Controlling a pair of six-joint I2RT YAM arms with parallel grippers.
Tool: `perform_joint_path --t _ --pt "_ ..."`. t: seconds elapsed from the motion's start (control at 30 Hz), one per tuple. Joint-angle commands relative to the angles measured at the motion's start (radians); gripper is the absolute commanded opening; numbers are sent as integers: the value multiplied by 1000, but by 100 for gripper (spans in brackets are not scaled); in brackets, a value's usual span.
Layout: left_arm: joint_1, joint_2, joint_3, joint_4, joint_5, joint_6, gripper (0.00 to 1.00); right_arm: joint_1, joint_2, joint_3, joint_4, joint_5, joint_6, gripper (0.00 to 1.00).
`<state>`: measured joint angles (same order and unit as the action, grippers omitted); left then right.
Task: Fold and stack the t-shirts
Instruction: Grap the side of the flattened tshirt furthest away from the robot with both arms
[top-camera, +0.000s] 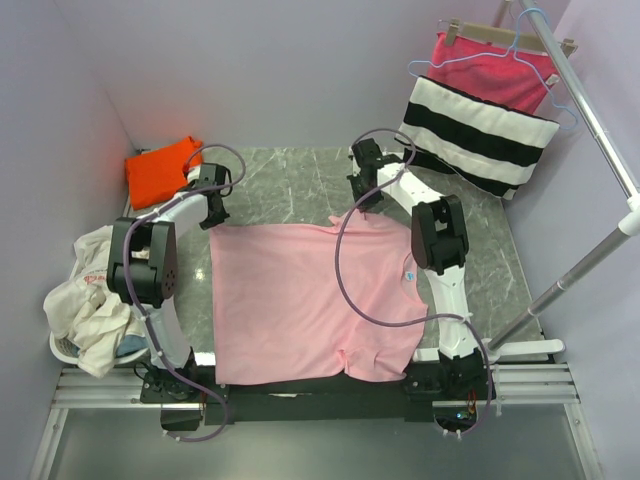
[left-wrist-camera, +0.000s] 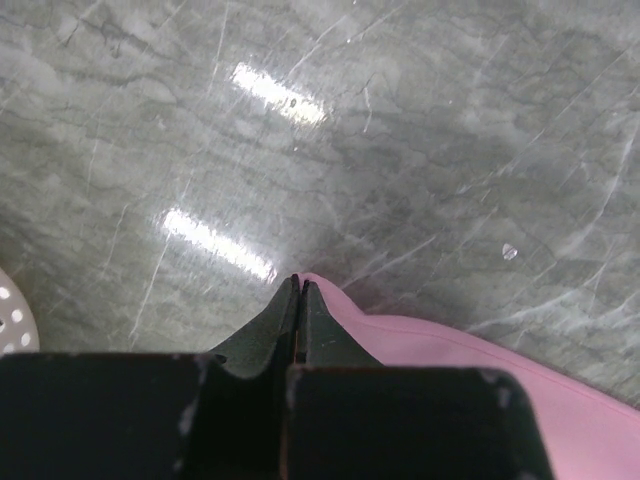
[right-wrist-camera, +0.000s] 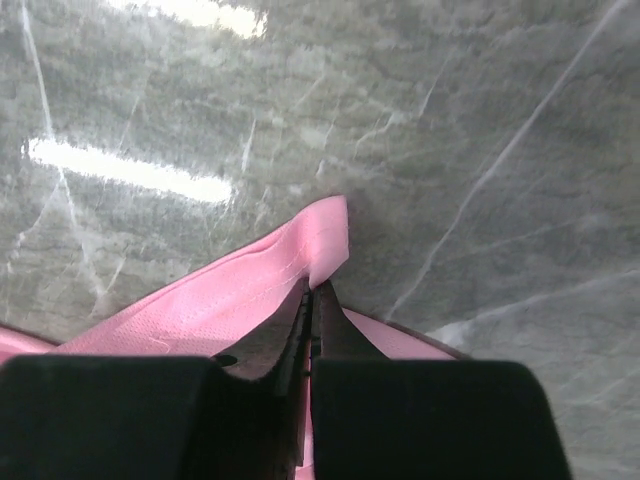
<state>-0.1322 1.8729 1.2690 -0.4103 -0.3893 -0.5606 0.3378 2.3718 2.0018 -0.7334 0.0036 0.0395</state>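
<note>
A white perforated basket (top-camera: 62, 348) at the left edge of the bench (top-camera: 290, 180) holds a heap of crumpled white cloths (top-camera: 85, 310) that spill over its rim. The pink t-shirt (top-camera: 300, 300) lies spread flat in the middle of the bench, between the two arms. Its long axis runs left to right, with the straight hem on the left and the collar and small blue neck label (top-camera: 410, 272) on the right. One sleeve points to the far side and the other to the near edge. The orange t-shirt (top-camera: 160, 170) sits folded in the far left corner, well apart from the pink one. The left claw (top-camera: 213, 205) is at the far corner of the hem and the right claw (top-camera: 365, 195) is at the far sleeve. The top view does not show how either grips. The left wrist view shows the left claw (left-wrist-camera: 298, 285) closed, with the pink corner drawn to a point at its tips, and a sliver of the basket at the frame's left edge. The right wrist view shows the right claw (right-wrist-camera: 312, 290) closed on a stitched pink fold that stands up above its tips. Only the top view takes in the striped cloth (top-camera: 480, 135) and the magenta cloth (top-camera: 490, 70) on a hanger at the far right.
</note>
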Motion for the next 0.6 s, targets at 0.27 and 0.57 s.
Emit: perform_joint_path --t 0.27,0.57 --pt "80 74 185 -4 47 39 1 -89 -8 118 60 113 91 0" --pt "128 107 236 22 92 50 1 -143 -72 43 169 85 112 0"
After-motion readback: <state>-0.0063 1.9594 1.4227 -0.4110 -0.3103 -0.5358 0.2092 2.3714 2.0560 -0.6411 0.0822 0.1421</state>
